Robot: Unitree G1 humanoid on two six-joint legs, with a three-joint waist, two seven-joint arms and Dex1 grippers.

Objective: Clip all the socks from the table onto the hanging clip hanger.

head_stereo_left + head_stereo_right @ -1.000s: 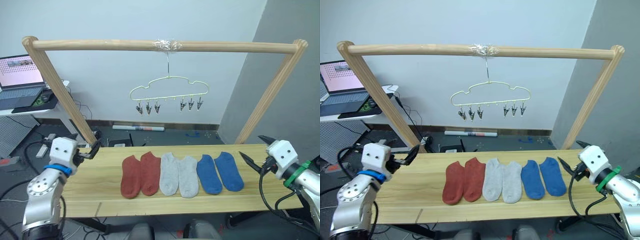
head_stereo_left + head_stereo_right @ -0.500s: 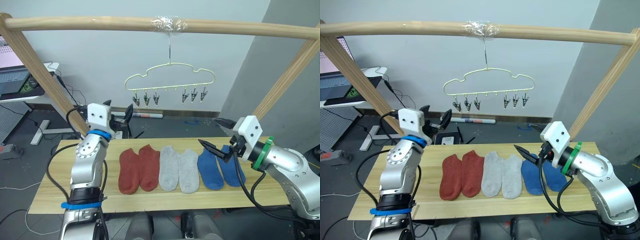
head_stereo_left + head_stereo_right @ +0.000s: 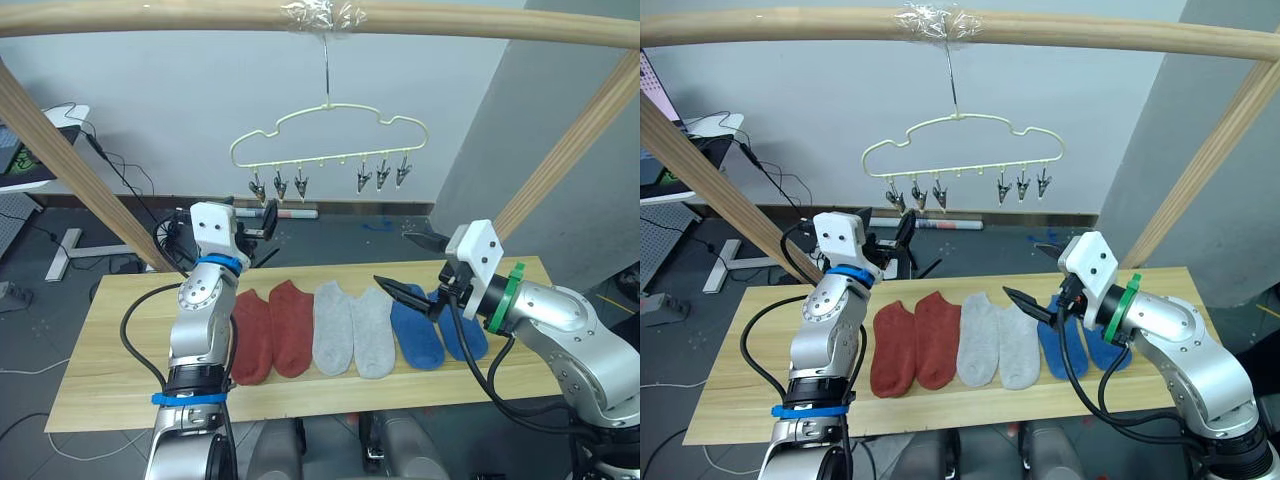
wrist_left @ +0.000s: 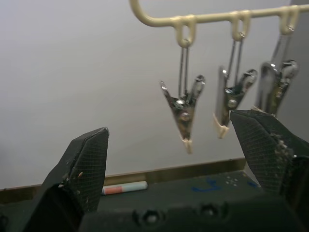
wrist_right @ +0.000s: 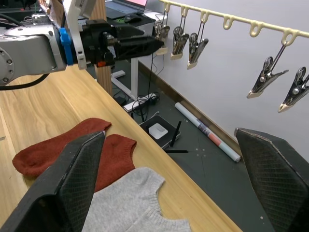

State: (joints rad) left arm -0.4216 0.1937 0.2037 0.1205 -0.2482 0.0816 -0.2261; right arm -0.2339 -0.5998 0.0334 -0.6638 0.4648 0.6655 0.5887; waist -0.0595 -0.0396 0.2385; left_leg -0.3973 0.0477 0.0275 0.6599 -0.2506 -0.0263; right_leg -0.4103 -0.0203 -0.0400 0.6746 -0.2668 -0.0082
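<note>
Both our arms reach above the table [image 3: 110,340], left gripper [image 3: 268,218] and right gripper [image 3: 412,268] spread wide, empty.

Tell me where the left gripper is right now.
In the left eye view the left gripper is raised, open, just below the leftmost clips of the clip hanger, above the red socks.

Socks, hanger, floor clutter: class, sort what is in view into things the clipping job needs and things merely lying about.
Needed: two rust-red knit socks, two light grey socks, two blue socks, pale cream wire clip hanger, long wooden plank table.

Lying about: paper-wrapped tube on the floor, small white box, cables.
</note>
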